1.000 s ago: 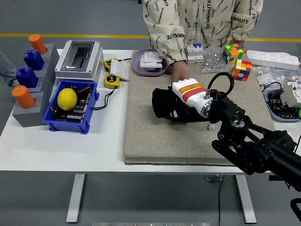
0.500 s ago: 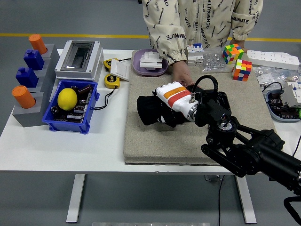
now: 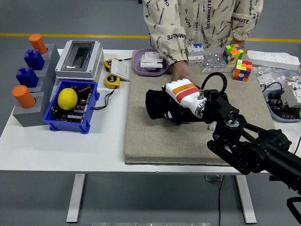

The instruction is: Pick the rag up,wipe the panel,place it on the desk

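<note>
Holding a yellow lemon (image 3: 67, 98) among dark small parts, a blue bin (image 3: 89, 111) sits at left of centre; above it a grey electrical box (image 3: 79, 58) with clear lid, and at far left a grey stepped stand (image 3: 29, 115) bearing two orange cylinders (image 3: 23, 96) and two blue blocks (image 3: 27, 77)

Purple dish (image 3: 137, 67), upper centre: holds white parts

Clear tray (image 3: 273, 105), right edge: holds wires and small components

Yellow tape measure (image 3: 112, 81): just right of the grey box, on bare table

Two colour cubes (image 3: 241, 69): upper right, near a white power strip (image 3: 275, 58)

Grey mat (image 3: 150, 136): large, felt-like, covering the middle of the white table (image 3: 61, 146)

Black rag (image 3: 157, 106): centre of frame, lying on the panel, under and around the right hand (image 3: 181, 96)

Right hand, white with orange band: pressed onto the rag, fingers clenched into the cloth; black arm enters from lower right

Person (image 3: 197, 23), top centre, cream printed top: one hand (image 3: 181, 73) resting on the panel's far edge, just above the robot's hand

Floor: grey, with a yellow line across the top of the frame
</note>
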Robot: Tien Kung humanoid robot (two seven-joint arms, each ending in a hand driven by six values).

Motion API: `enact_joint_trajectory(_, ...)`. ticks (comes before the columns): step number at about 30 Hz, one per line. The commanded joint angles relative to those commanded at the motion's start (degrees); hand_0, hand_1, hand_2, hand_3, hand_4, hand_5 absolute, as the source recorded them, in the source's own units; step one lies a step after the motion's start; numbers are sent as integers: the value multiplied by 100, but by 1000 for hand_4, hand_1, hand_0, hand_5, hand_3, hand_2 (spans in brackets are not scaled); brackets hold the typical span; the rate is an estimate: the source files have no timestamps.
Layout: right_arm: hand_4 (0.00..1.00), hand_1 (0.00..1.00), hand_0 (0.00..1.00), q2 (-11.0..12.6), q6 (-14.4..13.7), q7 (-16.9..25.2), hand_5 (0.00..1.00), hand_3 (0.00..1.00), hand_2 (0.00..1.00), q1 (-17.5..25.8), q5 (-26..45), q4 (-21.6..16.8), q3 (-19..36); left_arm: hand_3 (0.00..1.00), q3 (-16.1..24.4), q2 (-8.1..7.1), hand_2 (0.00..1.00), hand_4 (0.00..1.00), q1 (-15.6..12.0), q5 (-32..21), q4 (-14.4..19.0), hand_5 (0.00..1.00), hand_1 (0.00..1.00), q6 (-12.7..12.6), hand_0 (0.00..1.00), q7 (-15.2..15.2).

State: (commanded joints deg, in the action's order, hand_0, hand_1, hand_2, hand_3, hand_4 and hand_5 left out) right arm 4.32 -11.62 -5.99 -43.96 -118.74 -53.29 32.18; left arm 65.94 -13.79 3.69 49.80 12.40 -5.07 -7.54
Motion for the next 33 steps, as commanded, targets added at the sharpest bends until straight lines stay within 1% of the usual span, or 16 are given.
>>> enact_joint_trajectory(4,969,418,387,131,12,-5,176,503,476,62,-34,31,167,580,15,8,695,680,-11,1,1,450,663,0,651,-1)
enact_joint_trajectory(5,969,418,387,205,14,-9,176,503,476,88,-41,50,228,580,28,11,695,680,-22,7,-8,450,663,0,651,-4)
enact_joint_trajectory(10,968,418,387,405,24,-18,176,503,476,168,-63,135,408,579,66,17,695,680,-47,26,-24,450,663,-1,650,-7)
enact_joint_trajectory(19,968,418,387,720,27,-25,176,503,476,314,-78,160,598,580,72,27,695,680,-28,25,-1,449,663,2,650,-4)
enact_joint_trajectory(29,968,418,387,1136,25,-48,177,503,476,450,-143,302,931,581,113,28,695,681,-59,40,-9,451,663,-2,650,-6)
enact_joint_trajectory(33,968,418,386,1261,37,-67,176,502,476,456,-162,377,1001,580,116,31,695,680,-84,44,-16,450,663,0,648,-8)
